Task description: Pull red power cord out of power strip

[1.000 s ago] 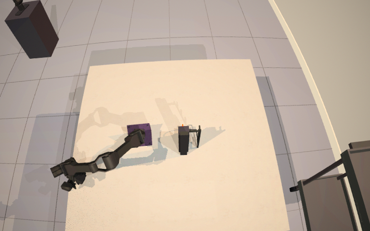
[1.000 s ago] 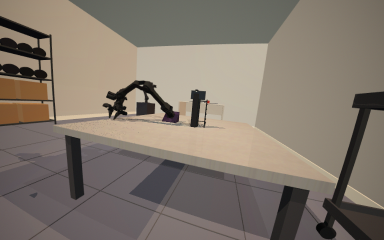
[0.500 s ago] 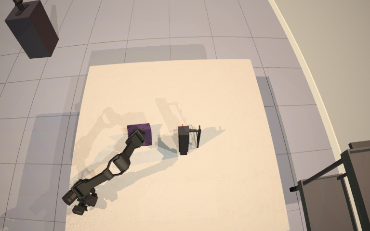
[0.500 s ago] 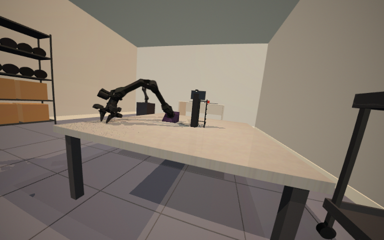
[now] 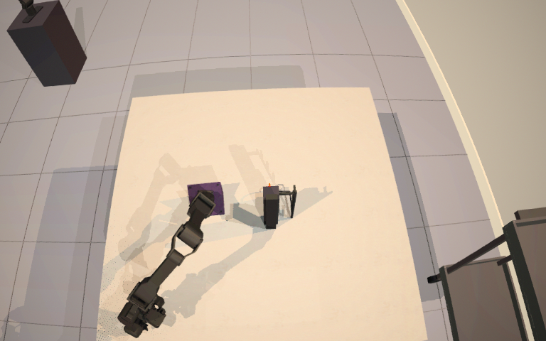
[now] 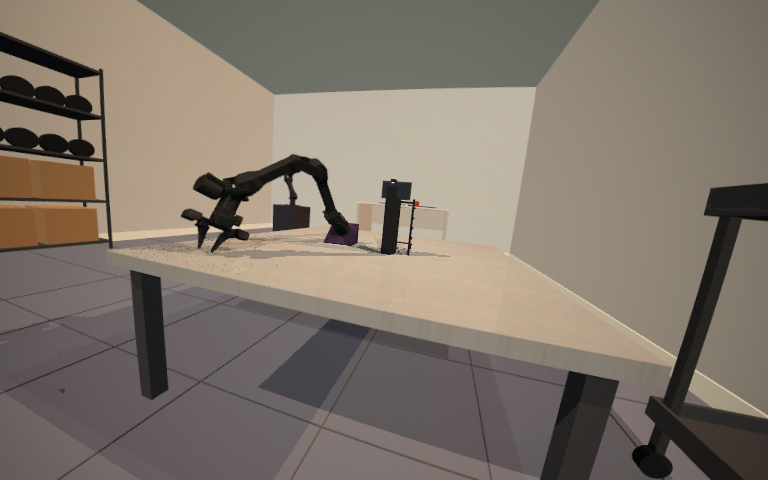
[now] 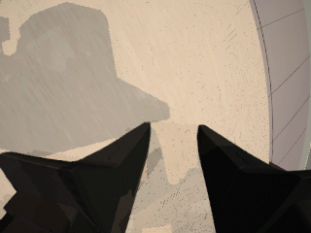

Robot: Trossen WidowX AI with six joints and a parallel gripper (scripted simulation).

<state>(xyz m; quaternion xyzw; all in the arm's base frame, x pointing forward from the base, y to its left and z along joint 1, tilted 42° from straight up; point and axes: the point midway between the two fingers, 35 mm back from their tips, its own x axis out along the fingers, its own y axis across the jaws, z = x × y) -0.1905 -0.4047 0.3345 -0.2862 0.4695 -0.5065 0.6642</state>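
The arm (image 5: 177, 253) runs from its purple base (image 5: 205, 199), set left of the middle of the surface (image 5: 322, 281), toward the near left corner as the top view shows it. In the exterior view it rises from the base, bends at a high elbow (image 6: 308, 163) and slopes down to the wrist (image 6: 218, 195). The tool (image 6: 214, 237) points downward, its fingertips (image 6: 201, 242) just above or at the surface close to that corner; contact cannot be told. In the wrist view the two dark fingers stand partly closed with a gap between them, and only bare surface shows through that gap. Nothing is held.
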